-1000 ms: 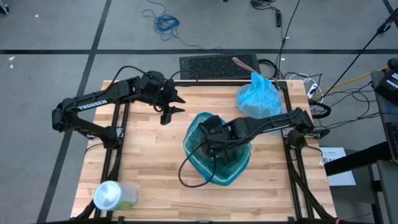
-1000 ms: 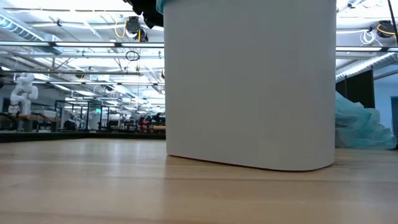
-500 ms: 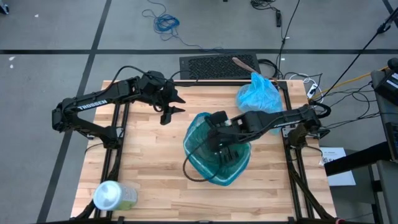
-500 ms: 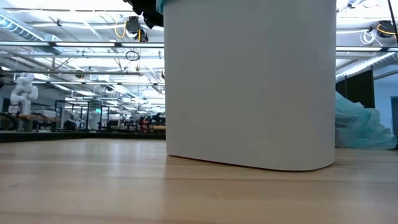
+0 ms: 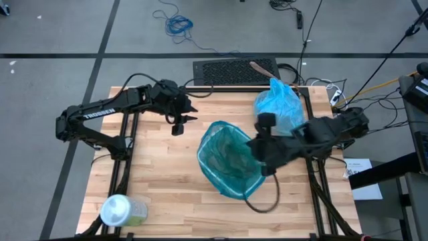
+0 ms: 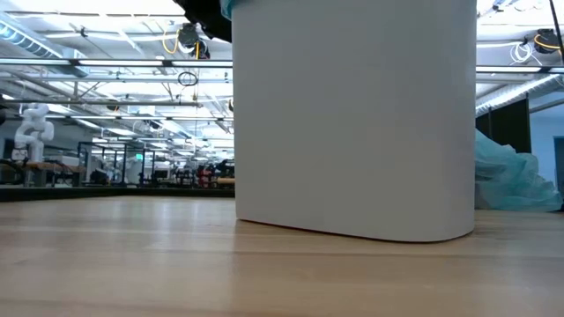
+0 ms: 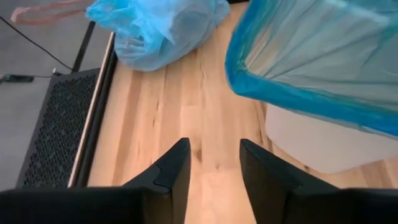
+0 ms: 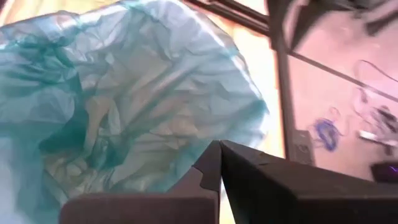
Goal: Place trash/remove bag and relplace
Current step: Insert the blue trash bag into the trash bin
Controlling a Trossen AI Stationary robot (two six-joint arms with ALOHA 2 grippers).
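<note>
Table (image 5: 160, 174) of pale wood fills your overhead view, with both dark arms reaching in over it. Near the centre stands a white bin (image 6: 352, 123), and a teal-green liner (image 5: 229, 161) is spread over its rim and down inside it; you can see the crumpled lining through the open mouth.

Your right gripper (image 5: 265, 155) sits just outside the bin's rim, at about 3 o'clock from the bin. Its fingers are closed together, tips meeting, and nothing shows between them in the right wrist view (that view looks past the pinched fingers (image 8: 214, 165) onto the wrinkled teal lining).

Your left gripper (image 5: 179, 122) hovers over bare wood at about 10 o'clock from the bin, apart from it. Its two fingers (image 7: 174, 168) stand parted with a gap of plain tabletop between them; they hold nothing.

The light-blue bag (image 5: 277, 102) lies bunched and knotted in a heap at about 1 o'clock from the bin, near the far right corner of the table, and touches neither gripper. You cannot tell what is inside it, and no loose trash shows on the table.

At about 7 o'clock, at the near left corner, a pale-green container (image 5: 122, 211) with a white lid lies by itself.

From table height, the bin's white wall takes up most of the picture, with the blue bag peeking out behind it.
</note>
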